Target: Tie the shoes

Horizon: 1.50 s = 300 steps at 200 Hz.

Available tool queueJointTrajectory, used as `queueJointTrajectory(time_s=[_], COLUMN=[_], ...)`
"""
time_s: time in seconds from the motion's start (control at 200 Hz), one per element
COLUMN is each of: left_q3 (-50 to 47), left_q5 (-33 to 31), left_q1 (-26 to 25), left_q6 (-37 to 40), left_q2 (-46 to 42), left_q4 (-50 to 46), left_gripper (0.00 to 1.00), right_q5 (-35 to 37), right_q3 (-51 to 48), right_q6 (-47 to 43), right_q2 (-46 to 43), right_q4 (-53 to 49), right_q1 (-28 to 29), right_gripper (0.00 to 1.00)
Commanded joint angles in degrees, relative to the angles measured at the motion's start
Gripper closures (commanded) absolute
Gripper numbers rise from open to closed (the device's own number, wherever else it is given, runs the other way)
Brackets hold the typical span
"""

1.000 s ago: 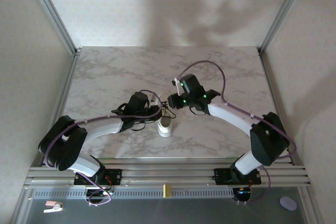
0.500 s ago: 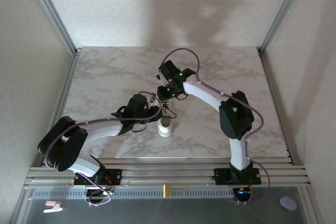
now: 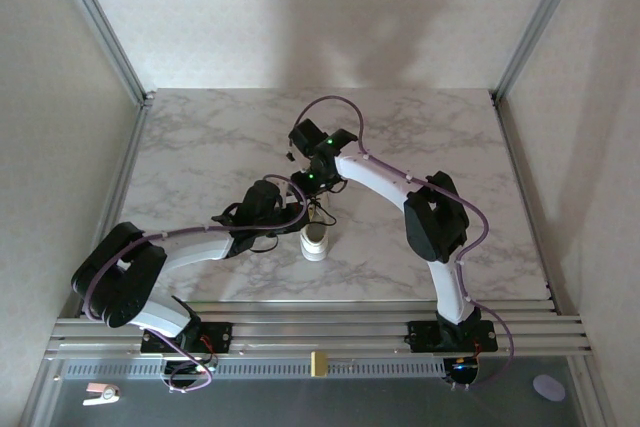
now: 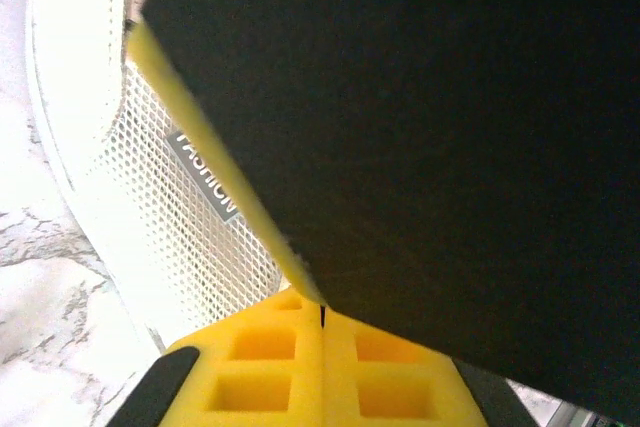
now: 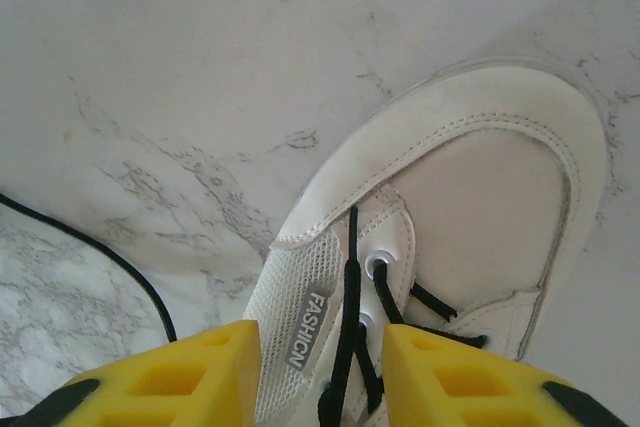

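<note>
Grey-veined marble tabletop (image 3: 200,137). Left arm (image 3: 190,242) and right arm (image 3: 385,177) bend inward over its middle. Small white mesh sneaker (image 5: 480,187) sits near front-centre, beneath both end effectors. Left end effector (image 4: 322,342): yellow pads pressed fully together beside sneaker's mesh side; cannot tell whether lace is pinched. Right end effector (image 5: 320,377): part open above eyelets, black laces (image 5: 350,282) running between fingers, not clamped. Loose lace end (image 5: 90,237) trails across tabletop. Grey "FASHION" tag (image 5: 305,327) on mesh.
</note>
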Motion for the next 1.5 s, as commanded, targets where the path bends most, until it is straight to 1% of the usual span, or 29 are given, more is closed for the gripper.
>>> queueJointTrajectory(time_s=[0.0, 0.11, 0.2, 0.275, 0.405, 0.541, 0.816, 1.056, 1.166, 1.181, 1.241, 1.431, 1.496], left_q3=[0.0, 0.1, 0.2, 0.2, 0.2, 0.1, 0.1, 0.1, 0.4, 0.4, 0.8, 2.1, 2.5], left_q5=[-0.6, -0.7, -1.0, -1.2, -1.6, -1.8, -1.8, -2.2, -2.6, -2.7, -3.2, -4.0, -3.8], left_q1=[-0.5, -0.5, -0.5, -0.6, -0.5, -0.6, -0.6, -0.5, -0.4, -0.4, -0.4, -0.2, -0.1], left_q6=[0.7, 0.8, 0.8, 0.8, 0.8, 0.8, 0.9, 0.9, 0.8, 0.8, 0.9, 1.2, 1.4], left_q2=[-0.9, -0.8, -0.9, -1.0, -1.1, -1.1, -1.3, -1.4, -1.5, -1.5, -1.6, -2.0, -1.9], left_q4=[0.3, 0.2, 0.0, -0.2, -0.6, -0.8, -0.8, -1.1, -1.6, -1.7, -2.3, -3.5, -3.7], left_gripper=[1.00, 1.00, 1.00, 1.00, 1.00, 1.00, 1.00, 1.00, 1.00, 1.00, 1.00, 1.00, 1.00], right_q5=[-1.3, -2.1, -2.1, -2.3, -1.7, -2.6, -1.5, 0.9, 5.6, 6.4, 9.8, 19.3, 21.3], right_q3=[0.5, 0.4, 0.0, -0.3, -1.0, -3.1, -10.8, -14.8, -16.6, -16.9, -18.2, -24.4, -26.4], right_q6=[-1.9, -2.1, -1.8, -1.7, -1.6, -0.4, 3.6, 5.7, 6.4, 6.6, 6.9, 8.5, 9.1], right_q2=[1.2, 1.7, 1.5, 1.2, 0.0, -3.4, -11.3, -14.8, -17.0, -17.3, -18.8, -25.4, -27.9], right_q4=[-3.9, -4.7, -4.6, -4.5, -4.1, -0.5, 9.5, 12.3, 12.7, 12.8, 12.8, 14.1, 14.3], right_q1=[0.9, 0.9, 0.8, 0.9, 0.9, 0.6, -1.5, -2.1, -2.1, -3.4, -3.7, -4.7, -5.1], right_gripper=[0.64, 0.68, 0.73, 0.79, 0.92, 1.00, 1.00, 1.00, 1.00, 1.00, 1.00, 1.00, 1.00])
